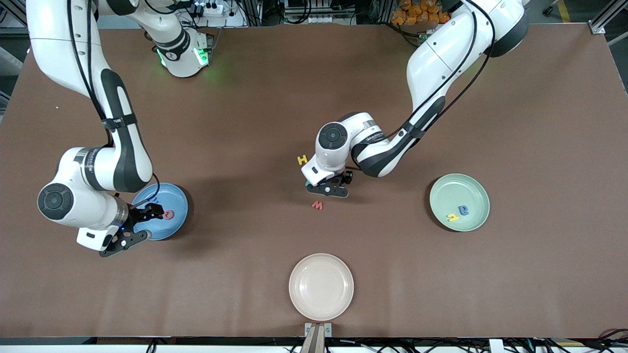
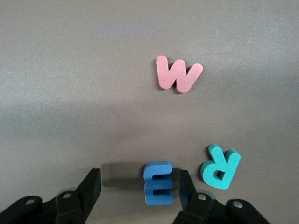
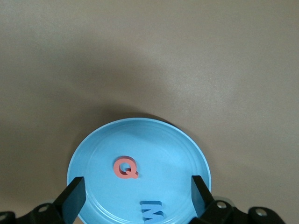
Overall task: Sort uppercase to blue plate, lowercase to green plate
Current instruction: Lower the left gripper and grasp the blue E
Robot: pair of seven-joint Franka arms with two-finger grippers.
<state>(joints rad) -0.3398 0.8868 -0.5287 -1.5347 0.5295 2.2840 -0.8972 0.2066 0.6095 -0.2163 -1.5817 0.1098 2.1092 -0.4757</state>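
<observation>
Now the left gripper (image 2: 140, 186) is low at mid-table, fingers apart around the blue m (image 2: 159, 183), neither finger touching it; the teal R (image 2: 220, 166) lies beside, the red w (image 2: 178, 74) nearby. The right gripper (image 3: 138, 198) hangs wide open over the blue plate (image 3: 93, 149), which holds a red Q (image 3: 125, 167) and blue M (image 3: 152, 212).
</observation>
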